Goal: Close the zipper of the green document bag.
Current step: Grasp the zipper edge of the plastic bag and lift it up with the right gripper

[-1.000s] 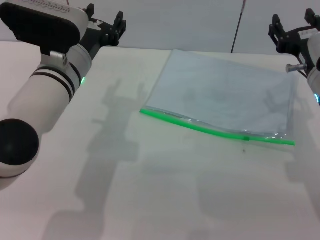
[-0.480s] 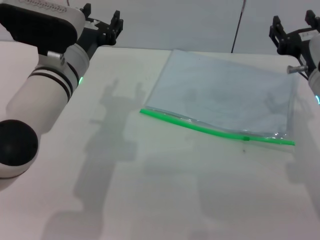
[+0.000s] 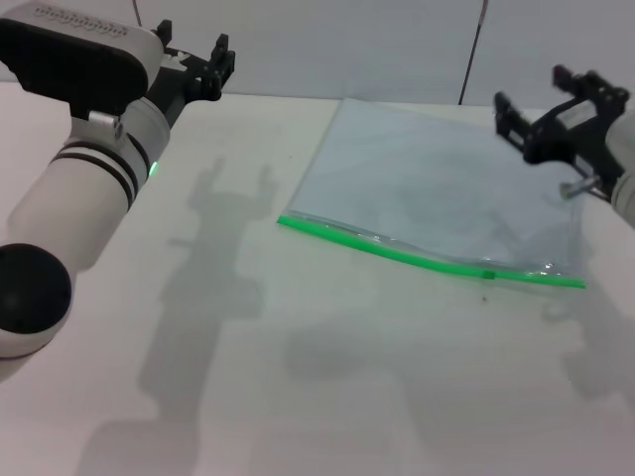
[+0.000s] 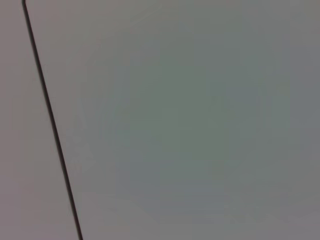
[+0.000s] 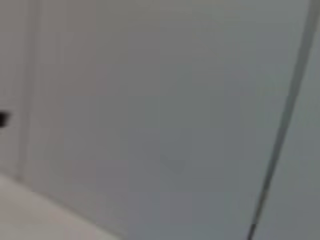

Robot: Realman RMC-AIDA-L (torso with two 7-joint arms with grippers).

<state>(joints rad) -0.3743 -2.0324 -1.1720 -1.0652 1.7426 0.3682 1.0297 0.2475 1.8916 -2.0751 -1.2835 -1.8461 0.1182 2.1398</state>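
The green document bag (image 3: 446, 188) lies flat on the white table (image 3: 298, 377), right of centre, pale blue-grey and translucent. Its zipper (image 3: 397, 255) is a bright green strip along the near long edge, with a small green slider (image 3: 487, 275) toward the right end. My right gripper (image 3: 531, 91) hovers above the bag's far right corner, open and holding nothing. High at the far left, well away from the bag, my left gripper (image 3: 195, 42) is also open and empty. Both wrist views show a grey wall, the right one also a bit of the table, not the bag.
A thin dark seam (image 3: 472, 50) runs down the wall behind the table and also shows as a seam (image 4: 50, 120) in the left wrist view. My left arm (image 3: 89, 188) stretches over the table's left side. Arm shadows fall on the tabletop.
My right gripper has swung left and down, from beyond the bag's far right corner to above it. The left gripper has drifted slightly left. The bag has not moved.
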